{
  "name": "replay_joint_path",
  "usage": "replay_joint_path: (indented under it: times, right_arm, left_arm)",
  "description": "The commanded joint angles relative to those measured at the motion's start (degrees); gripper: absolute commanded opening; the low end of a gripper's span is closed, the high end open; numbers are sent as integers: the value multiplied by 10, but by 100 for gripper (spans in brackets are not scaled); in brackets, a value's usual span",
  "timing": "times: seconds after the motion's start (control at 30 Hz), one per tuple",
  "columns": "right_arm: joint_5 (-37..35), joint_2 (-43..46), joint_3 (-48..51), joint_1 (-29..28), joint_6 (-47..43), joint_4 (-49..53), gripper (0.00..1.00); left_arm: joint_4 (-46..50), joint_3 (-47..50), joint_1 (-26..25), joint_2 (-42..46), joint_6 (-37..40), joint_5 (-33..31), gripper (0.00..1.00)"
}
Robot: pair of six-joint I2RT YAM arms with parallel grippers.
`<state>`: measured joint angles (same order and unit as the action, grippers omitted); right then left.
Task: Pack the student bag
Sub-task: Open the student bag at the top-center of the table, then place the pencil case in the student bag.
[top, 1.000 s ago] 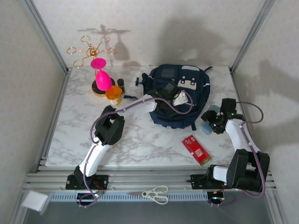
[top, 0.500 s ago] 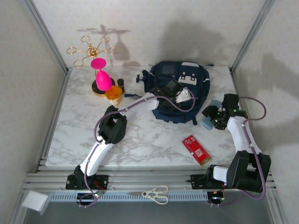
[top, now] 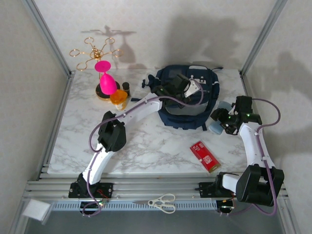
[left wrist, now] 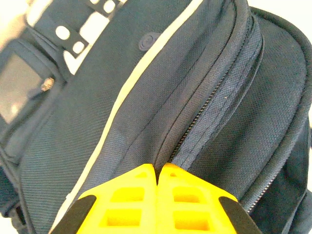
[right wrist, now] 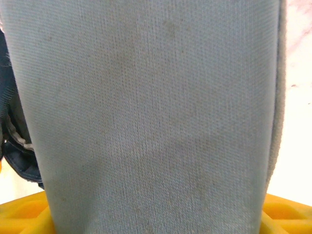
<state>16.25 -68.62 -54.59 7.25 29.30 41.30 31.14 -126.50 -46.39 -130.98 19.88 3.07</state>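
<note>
Student bag (top: 187,102) lies front-up at rear of bench (top: 146,146); left tool (left wrist: 157,171), fingers pressed together on its zip line, probably to hold the compartment open; right tool (top: 221,122) hangs just beside, clamped on grey-blue fabric pouch (right wrist: 156,112) for loading.

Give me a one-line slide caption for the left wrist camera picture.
Left gripper, yellow fingers pressed shut, tips resting at the zip seam of the navy student bag.

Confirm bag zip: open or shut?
Open: zip on the student bag is undone, grey lining showing in the gap by the shut left gripper.
</note>
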Motion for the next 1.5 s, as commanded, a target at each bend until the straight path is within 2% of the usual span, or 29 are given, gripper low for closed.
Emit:
replay_joint_path:
  times: [0.0, 0.17, 0.23, 0.33, 0.5, 0.6, 0.67, 0.77, 0.9, 1.07, 1.2, 1.33, 1.47]
  right_arm:
    - [44, -1, -10, -8, -17, 7, 68]
    - [78, -55, -18, -62, -8, -32, 68]
    - [113, -81, -20, -67, 5, -73, 69]
    - [90, -138, -67, -91, 8, -82, 71]
    - [111, -227, -98, -87, 64, -183, 78]
    - [114, -273, -118, -87, 91, -226, 93]
    - [151, -276, -107, -86, 107, -269, 99]
    - [158, -243, -75, -83, 116, -285, 99]
    - [170, -213, -17, -77, 104, -277, 86]
    - [205, -225, 25, -89, 132, -341, 61]
    - [204, -256, 24, -94, 187, -432, 48]
    - [170, -290, 9, -109, 265, -550, 37]
    - [140, -341, -19, -133, 334, -653, 36]
  left_arm:
    - [-2, -57, -33, 37, -65, -28, 0]
    - [18, -123, -52, 14, -145, -36, 0]
    - [6, -126, -51, 13, -187, -31, 0]
    - [-4, -129, -51, 15, -227, -18, 0]
    - [-16, -129, -50, 9, -277, -23, 0]
    - [-24, -128, -50, 6, -298, -25, 0]
    - [-25, -128, -49, 5, -303, -25, 0]
    - [-24, -126, -49, 4, -306, -21, 0]
    - [-24, -125, -47, -1, -312, -11, 0]
    - [-32, -123, -47, -4, -319, 1, 0]
    - [-31, -123, -46, -4, -324, 0, 0]
    - [-34, -123, -46, -4, -335, 4, 0]
    - [-35, -122, -46, -3, -346, 1, 0]
